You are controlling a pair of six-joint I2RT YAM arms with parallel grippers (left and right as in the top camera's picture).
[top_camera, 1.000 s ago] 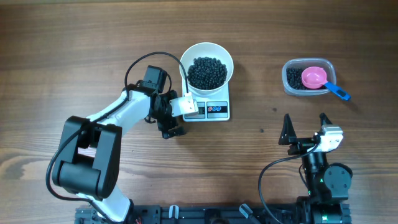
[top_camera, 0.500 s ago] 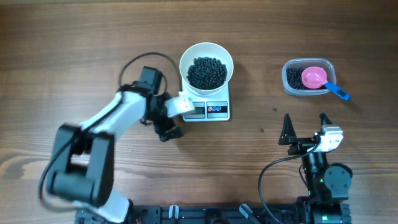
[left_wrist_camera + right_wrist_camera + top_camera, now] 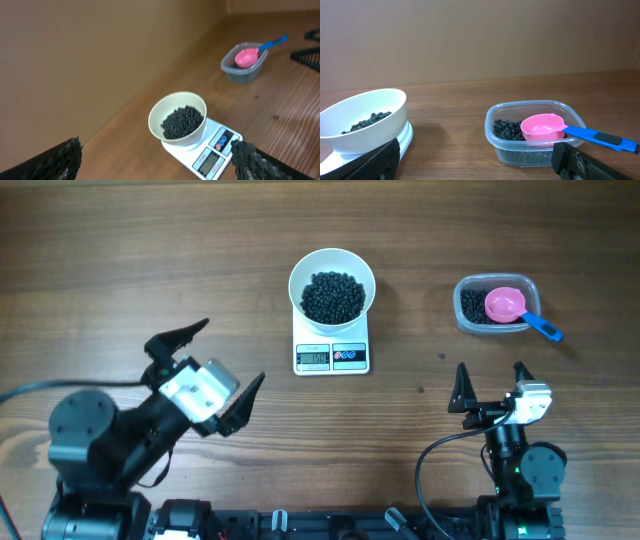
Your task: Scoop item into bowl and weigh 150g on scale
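Observation:
The white bowl (image 3: 332, 283) (image 3: 178, 120) (image 3: 362, 120) sits on the white scale (image 3: 332, 354) (image 3: 210, 150) and holds a dark pile of the item (image 3: 332, 296) (image 3: 183, 121). More of the item (image 3: 507, 129) lies in a clear plastic tub (image 3: 494, 305) (image 3: 535, 134) (image 3: 243, 60) at the right. A pink scoop (image 3: 506, 306) (image 3: 543, 127) with a blue handle rests in that tub. My left gripper (image 3: 207, 369) (image 3: 155, 160) is open and empty, near the front left. My right gripper (image 3: 490, 385) (image 3: 477, 160) is open and empty, at the front right, below the tub.
The wooden table (image 3: 100, 260) spreads all round. A brown wall (image 3: 470, 35) rises behind it. The scale's display (image 3: 314, 358) faces the front edge.
My left arm has pulled back from the scale's left front corner to the front left of the table. The right arm, bowl, scale and tub are unchanged.

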